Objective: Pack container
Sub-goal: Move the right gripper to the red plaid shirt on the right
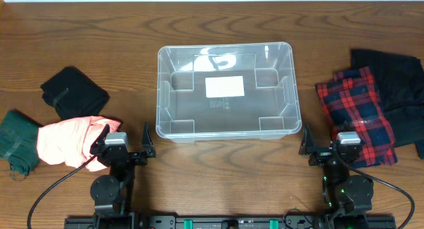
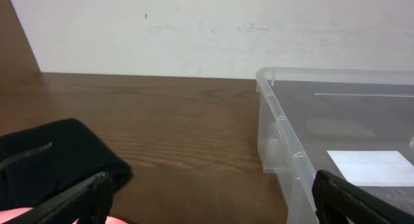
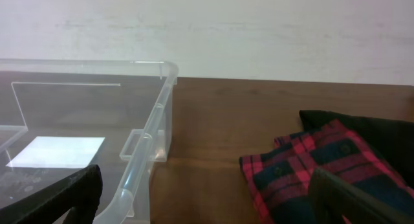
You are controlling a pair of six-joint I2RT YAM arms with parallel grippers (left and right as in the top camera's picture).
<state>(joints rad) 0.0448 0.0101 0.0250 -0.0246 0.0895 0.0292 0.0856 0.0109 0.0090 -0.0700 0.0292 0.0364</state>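
The clear plastic container (image 1: 225, 90) stands empty at the table's middle, a white label on its bottom. It also shows in the left wrist view (image 2: 284, 130) and the right wrist view (image 3: 145, 140). My left gripper (image 1: 123, 141) is open and empty near the front edge, left of the container, beside a salmon-pink cloth (image 1: 66, 140). My right gripper (image 1: 329, 140) is open and empty, right of the container, beside a red plaid cloth (image 1: 358, 116). The plaid cloth shows in the right wrist view (image 3: 304, 172).
A black cloth (image 1: 74, 91) lies at the left, also in the left wrist view (image 2: 55, 156). A dark green cloth (image 1: 16, 141) lies at the far left. A black cloth (image 1: 394, 83) lies under the plaid one at the right.
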